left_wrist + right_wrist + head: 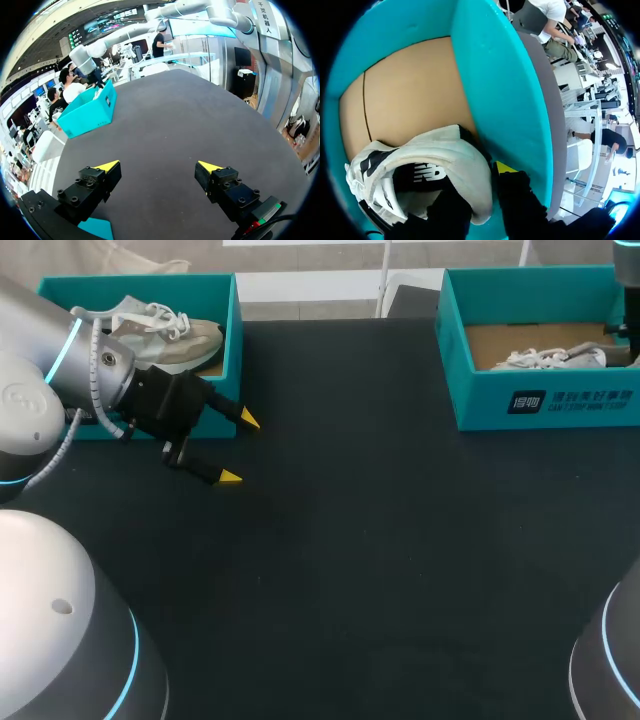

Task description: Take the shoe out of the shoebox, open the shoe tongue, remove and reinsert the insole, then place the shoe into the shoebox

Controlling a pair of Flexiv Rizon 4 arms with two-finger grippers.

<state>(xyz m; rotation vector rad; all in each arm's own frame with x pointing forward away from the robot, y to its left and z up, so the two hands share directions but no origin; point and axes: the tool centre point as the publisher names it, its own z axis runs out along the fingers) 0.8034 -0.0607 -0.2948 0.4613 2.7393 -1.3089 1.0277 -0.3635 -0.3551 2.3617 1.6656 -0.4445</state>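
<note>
The white sneaker [550, 357] lies inside the teal shoebox [545, 400] at the far right of the black tabletop [380, 540], on the box's brown cardboard floor and close against one teal wall. The right arm [628, 280] comes down into this box from the far right corner.

In the right wrist view the right gripper [480, 182] is down at the white sneaker [435, 160]. One finger is sunk inside the shoe's opening and the other, with its yellow tip showing, stands outside between the shoe and the wall of the shoebox [495, 85]. The shoe's padded white side fills the narrow gap between the two, so the gripper is closed on that side wall. The sneaker rests on the box floor, its black-marked side turned up towards the gripper.

The left gripper [239, 448] hovers over bare tabletop at the left, fingers spread wide and holding nothing. It is just in front of a second teal box [232, 330] in which a beige sneaker [165, 335] with white laces lies. From the left wrist view, the left gripper [159, 167] points across the tabletop, with the shoebox [90, 112] well ahead of it.
</note>
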